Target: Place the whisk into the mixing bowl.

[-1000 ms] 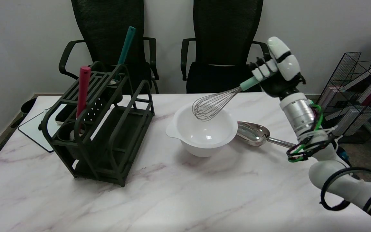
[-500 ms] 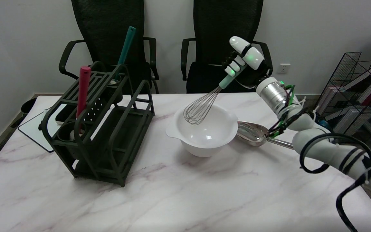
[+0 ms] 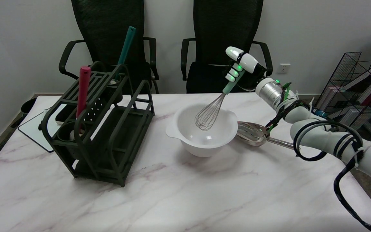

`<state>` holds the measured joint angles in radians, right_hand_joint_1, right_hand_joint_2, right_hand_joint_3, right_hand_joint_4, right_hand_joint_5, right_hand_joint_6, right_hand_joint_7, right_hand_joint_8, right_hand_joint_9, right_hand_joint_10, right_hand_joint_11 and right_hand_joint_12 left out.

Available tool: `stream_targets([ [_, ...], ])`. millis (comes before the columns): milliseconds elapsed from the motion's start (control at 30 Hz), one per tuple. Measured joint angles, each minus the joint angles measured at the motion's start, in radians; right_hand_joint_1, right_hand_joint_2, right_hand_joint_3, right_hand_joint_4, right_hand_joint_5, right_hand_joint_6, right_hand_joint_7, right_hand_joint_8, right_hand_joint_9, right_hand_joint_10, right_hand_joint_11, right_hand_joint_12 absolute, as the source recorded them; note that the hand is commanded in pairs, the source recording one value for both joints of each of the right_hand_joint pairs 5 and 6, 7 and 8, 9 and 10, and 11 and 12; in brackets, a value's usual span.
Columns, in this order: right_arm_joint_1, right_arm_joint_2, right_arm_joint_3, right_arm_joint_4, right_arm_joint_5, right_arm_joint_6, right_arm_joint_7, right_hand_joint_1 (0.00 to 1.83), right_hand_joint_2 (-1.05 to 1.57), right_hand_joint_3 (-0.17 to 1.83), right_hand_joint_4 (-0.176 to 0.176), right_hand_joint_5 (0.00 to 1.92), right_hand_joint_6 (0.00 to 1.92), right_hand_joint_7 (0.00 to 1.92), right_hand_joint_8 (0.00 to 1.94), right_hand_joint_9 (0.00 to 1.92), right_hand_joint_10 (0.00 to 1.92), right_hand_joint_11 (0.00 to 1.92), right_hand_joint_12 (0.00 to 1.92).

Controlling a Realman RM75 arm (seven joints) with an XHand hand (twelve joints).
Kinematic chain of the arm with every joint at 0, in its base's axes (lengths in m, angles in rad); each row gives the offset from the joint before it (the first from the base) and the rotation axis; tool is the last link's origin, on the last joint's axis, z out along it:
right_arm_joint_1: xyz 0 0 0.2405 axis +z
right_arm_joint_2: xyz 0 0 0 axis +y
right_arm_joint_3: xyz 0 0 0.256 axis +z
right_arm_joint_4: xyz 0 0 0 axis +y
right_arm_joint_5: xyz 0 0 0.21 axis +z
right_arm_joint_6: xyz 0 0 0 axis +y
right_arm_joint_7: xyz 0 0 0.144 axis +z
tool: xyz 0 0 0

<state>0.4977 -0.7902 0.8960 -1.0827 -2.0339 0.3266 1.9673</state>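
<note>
One marble table is lying below and in front of the right hand, carrying everything else. Two black chairs are standing behind it, one directly behind the hand, the other well off to the hand's far side, past the rack. One wire shelf with books is sitting beyond the table edge, on the arm's side of the hand.

One dark rack is standing well apart from the hand, across the bowl from it. Two handled tools are sticking up out of it: one red handle and one teal handle.

One white mixing bowl is sitting just below the hand. One metal scoop is lying beside the bowl, touching or nearly touching its rim, under the forearm.

One right hand is gripping the mint handle of the one whisk, fingers wrapped around the handle top. The whisk is hanging tilted, handle up toward the hand, wire head down inside the bowl. Whether the wires are touching the bowl's floor cannot be told.
</note>
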Motion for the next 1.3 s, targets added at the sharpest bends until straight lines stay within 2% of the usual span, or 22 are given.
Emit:
stream_targets([
  [467, 0.048, 0.007, -0.068, 0.055, 0.002, -0.037, 0.018, 1.17, 1.48, 0.39, 0.0, 1.92, 1.92, 1.92, 1.92, 1.92, 1.92, 1.89, 1.89],
  [667, 0.06, 0.007, -0.089, 0.062, 0.002, -0.05, 0.021, 1.12, 1.57, 0.38, 0.0, 1.92, 1.92, 1.92, 1.92, 1.91, 1.91, 1.78, 1.78],
  [767, 0.062, 0.007, -0.097, 0.063, 0.002, -0.054, 0.024, 1.11, 1.57, 0.38, 0.0, 1.92, 1.92, 1.91, 1.91, 1.8, 1.8, 1.72, 1.72],
  [833, 0.062, 0.007, -0.101, 0.063, 0.002, -0.057, 0.025, 1.12, 1.53, 0.37, 0.0, 1.92, 1.92, 1.82, 1.82, 1.71, 1.71, 1.66, 1.66],
  [1000, 0.062, 0.008, -0.109, 0.063, 0.003, -0.058, 0.028, 1.18, 1.18, 0.55, 0.0, 1.92, 1.92, 1.58, 1.58, 1.38, 1.38, 1.33, 1.33],
  [1067, 0.061, 0.008, -0.111, 0.062, 0.003, -0.058, 0.029, 1.18, 1.12, 0.59, 0.0, 1.92, 1.92, 1.52, 1.52, 1.28, 1.28, 1.24, 1.24],
  [1100, 0.059, 0.009, -0.112, 0.062, 0.003, -0.058, 0.031, 1.18, 1.07, 0.63, 0.0, 1.92, 1.92, 1.43, 1.43, 1.19, 1.19, 1.15, 1.15],
  [1200, 0.052, 0.009, -0.114, 0.062, 0.003, -0.058, 0.035, 1.19, 1.03, 0.64, 0.0, 1.92, 1.92, 1.35, 1.35, 1.13, 1.13, 1.1, 1.1],
  [1300, 0.045, 0.01, -0.116, 0.061, 0.003, -0.057, 0.039, 1.12, 1.08, 0.56, 0.0, 1.92, 1.92, 1.24, 1.24, 1.09, 1.09, 1.1, 1.1],
])
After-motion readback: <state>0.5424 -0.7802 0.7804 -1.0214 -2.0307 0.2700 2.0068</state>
